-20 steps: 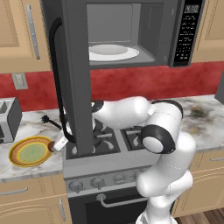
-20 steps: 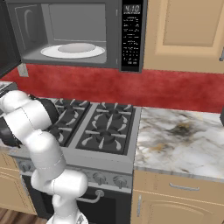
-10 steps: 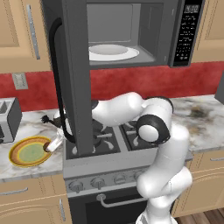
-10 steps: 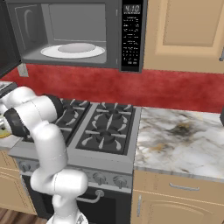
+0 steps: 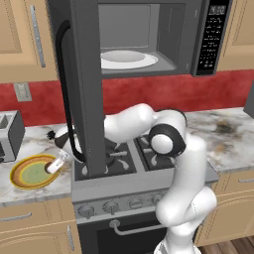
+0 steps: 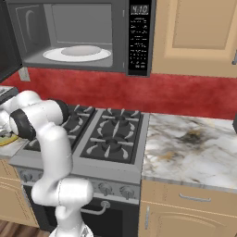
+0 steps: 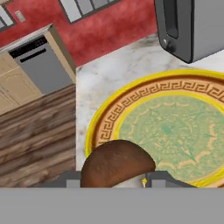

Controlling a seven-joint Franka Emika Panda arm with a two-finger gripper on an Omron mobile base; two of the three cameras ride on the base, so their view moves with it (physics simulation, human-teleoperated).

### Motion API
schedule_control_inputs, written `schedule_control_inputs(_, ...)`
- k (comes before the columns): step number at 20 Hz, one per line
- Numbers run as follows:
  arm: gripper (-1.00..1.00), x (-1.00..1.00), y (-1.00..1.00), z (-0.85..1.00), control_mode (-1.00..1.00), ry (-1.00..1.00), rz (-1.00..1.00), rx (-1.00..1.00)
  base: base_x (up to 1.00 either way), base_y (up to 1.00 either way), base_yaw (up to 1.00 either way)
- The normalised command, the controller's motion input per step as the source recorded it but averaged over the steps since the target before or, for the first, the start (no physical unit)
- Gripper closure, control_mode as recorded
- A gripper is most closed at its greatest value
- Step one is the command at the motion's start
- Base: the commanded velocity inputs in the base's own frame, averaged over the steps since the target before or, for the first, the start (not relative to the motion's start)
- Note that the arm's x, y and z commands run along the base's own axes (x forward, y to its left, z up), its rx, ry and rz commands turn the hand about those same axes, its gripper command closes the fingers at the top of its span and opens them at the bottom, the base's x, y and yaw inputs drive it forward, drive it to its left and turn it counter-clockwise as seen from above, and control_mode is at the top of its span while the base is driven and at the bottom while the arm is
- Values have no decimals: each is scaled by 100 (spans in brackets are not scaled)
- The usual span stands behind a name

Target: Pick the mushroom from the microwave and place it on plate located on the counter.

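Holding the mushroom (image 7: pixel 117 164) between my fingers, I have its dark brown cap pinched from both sides, the two dark tips pressed against it low in the hand view. My gripper (image 5: pixel 53 165) hangs over the right part of the yellow-orange plate (image 5: pixel 20 174), which lies on the marbled counter (image 5: pixel 27 146) left of the stove (image 6: pixel 109 139). In the hand view the plate's patterned orange ring and pale green centre (image 7: pixel 173 131) spread out beyond the cap, and the mushroom sits over the plate's rim on the side nearest me; I cannot tell whether it touches the plate. A grey toaster (image 7: pixel 192 26) stands just beside the plate, at the plate's far edge from my fingers. The microwave (image 5: pixel 149 37) above the stove stands with its door (image 5: pixel 87 84) swung wide open, and a plain white plate (image 6: pixel 77 53) rests inside it. My arm reaches leftward from the base, passing behind that open door.
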Motion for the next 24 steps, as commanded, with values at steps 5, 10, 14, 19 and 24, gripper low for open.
schedule_control_inputs(5,100,22,13,-17,-100,0,-4,0,0,0,0)
schedule_control_inputs(10,100,24,19,-23,-100,0,-5,0,0,0,0)
schedule_control_inputs(14,100,23,27,-24,-100,-1,-6,0,0,0,0)
schedule_control_inputs(19,100,19,23,-15,-100,0,-5,0,0,0,0)
schedule_control_inputs(24,100,8,12,-3,-100,0,-3,0,0,0,0)
